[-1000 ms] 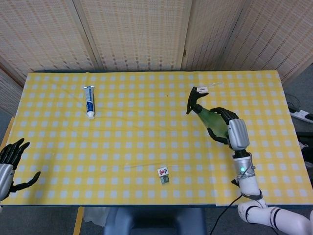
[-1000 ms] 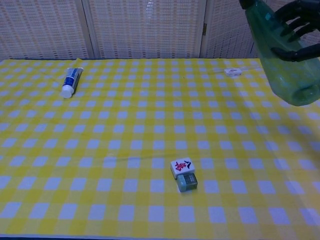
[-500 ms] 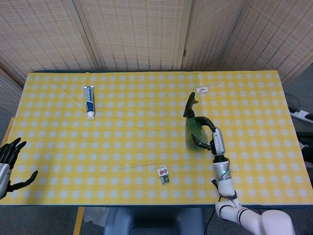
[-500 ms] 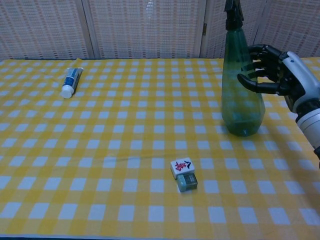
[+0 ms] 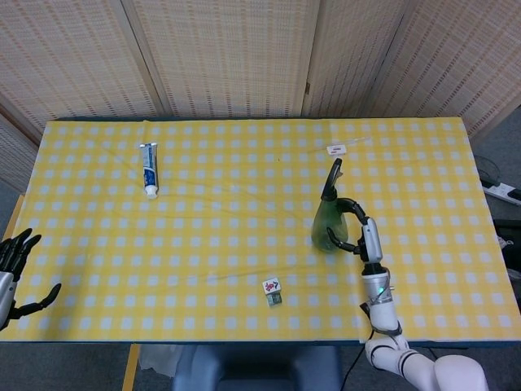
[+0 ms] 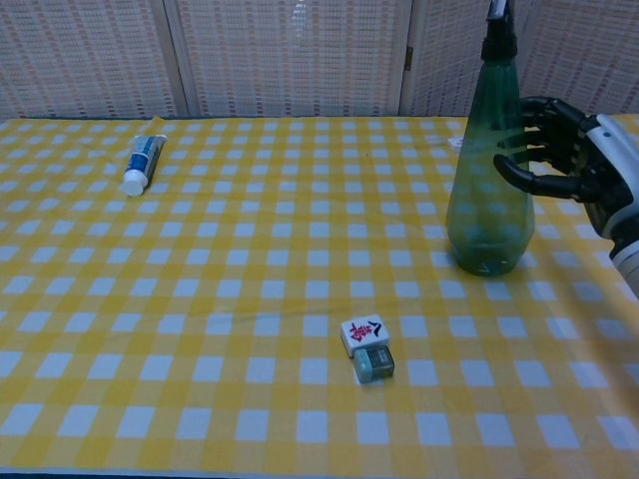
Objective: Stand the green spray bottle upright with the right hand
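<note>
The green spray bottle (image 5: pixel 330 220) stands upright on the yellow checked tablecloth (image 5: pixel 228 220), right of centre, its black nozzle on top. In the chest view the bottle (image 6: pixel 489 190) leans very slightly to the right, with its base on the cloth. My right hand (image 5: pixel 362 236) wraps the bottle's body from the right; in the chest view the right hand (image 6: pixel 574 165) shows its thumb in front and its fingers curled round behind. Off the table's near left corner, my left hand (image 5: pixel 12 273) hangs with its fingers apart, holding nothing.
A toothpaste tube (image 5: pixel 148 167) lies at the far left, also visible in the chest view (image 6: pixel 143 163). A mahjong tile (image 6: pixel 362 332) and a small green block (image 6: pixel 374 363) sit near the front edge. A small white tag (image 5: pixel 335 149) lies behind the bottle.
A second ago my right hand held the bottle tilted in the air. It came down and stood on the cloth, then shifted slightly to the right with the hand still around it.
</note>
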Tool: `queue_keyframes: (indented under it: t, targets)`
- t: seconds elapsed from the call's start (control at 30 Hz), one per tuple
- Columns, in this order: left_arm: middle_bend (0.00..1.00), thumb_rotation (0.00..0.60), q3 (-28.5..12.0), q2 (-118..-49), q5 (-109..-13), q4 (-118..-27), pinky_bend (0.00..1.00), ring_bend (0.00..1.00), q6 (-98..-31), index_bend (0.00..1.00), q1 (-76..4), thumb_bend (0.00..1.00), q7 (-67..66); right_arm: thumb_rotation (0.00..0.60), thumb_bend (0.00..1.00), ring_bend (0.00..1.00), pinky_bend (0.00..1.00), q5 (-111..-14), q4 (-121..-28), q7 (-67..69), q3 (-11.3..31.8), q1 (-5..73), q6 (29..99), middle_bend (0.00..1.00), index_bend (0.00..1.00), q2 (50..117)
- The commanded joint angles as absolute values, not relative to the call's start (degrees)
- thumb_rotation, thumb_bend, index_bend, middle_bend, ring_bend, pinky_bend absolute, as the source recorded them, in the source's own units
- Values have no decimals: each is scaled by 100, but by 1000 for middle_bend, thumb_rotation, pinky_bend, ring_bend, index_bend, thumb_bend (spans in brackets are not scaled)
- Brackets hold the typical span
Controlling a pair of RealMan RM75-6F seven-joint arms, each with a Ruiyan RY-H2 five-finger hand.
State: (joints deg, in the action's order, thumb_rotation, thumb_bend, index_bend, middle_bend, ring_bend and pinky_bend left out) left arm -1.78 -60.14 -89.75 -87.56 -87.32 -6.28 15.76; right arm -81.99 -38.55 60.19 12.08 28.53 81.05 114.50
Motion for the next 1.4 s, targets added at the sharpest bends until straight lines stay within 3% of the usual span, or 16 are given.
queue_keyframes:
  t: [0.03,0.2,0.37,0.73,0.97,1.13,1.23,1.3,1.4]
  targets:
    - [29,390,-179,-6015,-8983,-8762,0,0,-8744,0,-626,353,1570,600,379,442,422,-8293,-3924,5993,1126,2756,8218,421,386,11346]
    - [29,391,-192,-6060,-9040,-8719,0,0,-8824,0,-619,353,1577,600,379,348,249,-8395,-4139,5864,1019,2635,8287,307,143,11147]
    - [29,391,-193,-6074,-9060,-8701,0,0,-8849,0,-615,352,1584,600,375,292,169,-8488,-4341,5769,949,2529,8404,240,21,10969]
    - [29,393,-184,-6075,-9058,-8715,0,0,-8812,0,-628,353,1512,600,372,200,45,-8587,-4709,5758,937,2317,8688,123,0,10642]
    - [29,392,-171,-6089,-9147,-8709,0,0,-8874,0,-626,353,1338,600,367,136,0,-8951,-5316,5401,673,1950,9310,69,0,10046]
    - [29,393,-192,-6153,-9211,-8651,0,0,-8953,0,-634,352,1181,600,365,123,0,-9210,-6715,3822,270,1564,9428,84,0,8740]
    - [28,394,-184,-6189,-9212,-8664,0,0,-8943,0,-633,352,954,600,365,160,19,-9207,-7334,1859,5,1344,9199,158,0,7760]
    - [28,396,-162,-6194,-9220,-8699,0,0,-8912,0,-635,353,813,600,364,101,5,-8722,-8216,104,-207,1128,8673,121,0,7012]
    - [28,396,-145,-6205,-9215,-8763,0,0,-8886,0,-632,352,634,600,365,63,0,-8262,-9321,-1138,-231,934,8578,71,0,6533]
